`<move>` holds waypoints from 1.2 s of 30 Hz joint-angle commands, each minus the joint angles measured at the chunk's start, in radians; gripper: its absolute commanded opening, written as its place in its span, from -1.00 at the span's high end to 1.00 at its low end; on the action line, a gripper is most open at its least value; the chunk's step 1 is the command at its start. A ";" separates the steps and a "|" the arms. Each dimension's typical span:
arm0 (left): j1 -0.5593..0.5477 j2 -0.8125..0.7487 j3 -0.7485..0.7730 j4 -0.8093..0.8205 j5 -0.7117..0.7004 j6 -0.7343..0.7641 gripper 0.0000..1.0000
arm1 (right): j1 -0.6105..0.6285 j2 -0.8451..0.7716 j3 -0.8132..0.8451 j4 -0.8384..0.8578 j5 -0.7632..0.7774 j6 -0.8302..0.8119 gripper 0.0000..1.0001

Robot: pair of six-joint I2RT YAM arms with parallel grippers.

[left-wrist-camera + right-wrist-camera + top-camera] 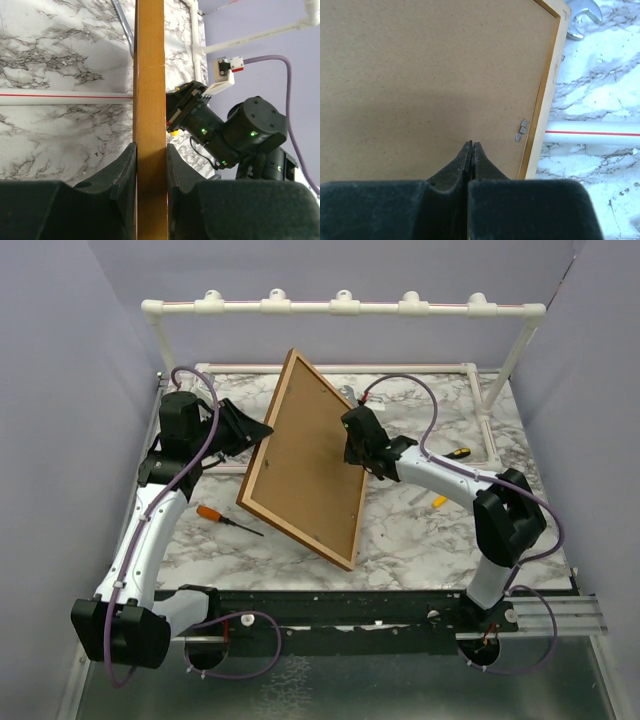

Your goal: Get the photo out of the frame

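Left gripper [150,150] clamps the tilted orange-brown wooden rectangular frame [305,465] by its edge. Right gripper [471,146], fingers pressed together, meets its brown back

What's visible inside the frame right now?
Only the brown backing board, with a small metal tab at its edge, fills the frame. Any photo is covered by the board.

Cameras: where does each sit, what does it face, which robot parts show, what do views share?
Top external: above and behind, looking down; left arm and right arm show.
Left wrist: along the frame's edge between its fingers; right arm beyond.
Right wrist: faces the frame's back; shut fingers show.
Shared: the frame, everywhere.
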 commanded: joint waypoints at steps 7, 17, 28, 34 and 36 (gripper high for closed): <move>-0.016 -0.061 0.114 0.144 0.058 -0.100 1.00 | 0.031 0.052 0.040 -0.038 0.032 0.049 0.99; -0.127 -0.020 0.191 0.146 0.004 -0.097 1.00 | 0.043 0.102 0.101 -0.018 -0.014 0.068 0.99; -0.380 -0.014 0.151 0.183 -0.151 -0.104 1.00 | 0.038 0.087 0.063 0.040 -0.015 0.155 0.99; -0.426 0.008 0.055 0.231 -0.183 -0.111 1.00 | 0.017 0.007 -0.090 0.194 -0.142 0.172 0.99; -0.438 0.019 0.025 0.259 -0.182 -0.119 1.00 | 0.015 -0.008 -0.122 0.218 -0.154 0.177 0.99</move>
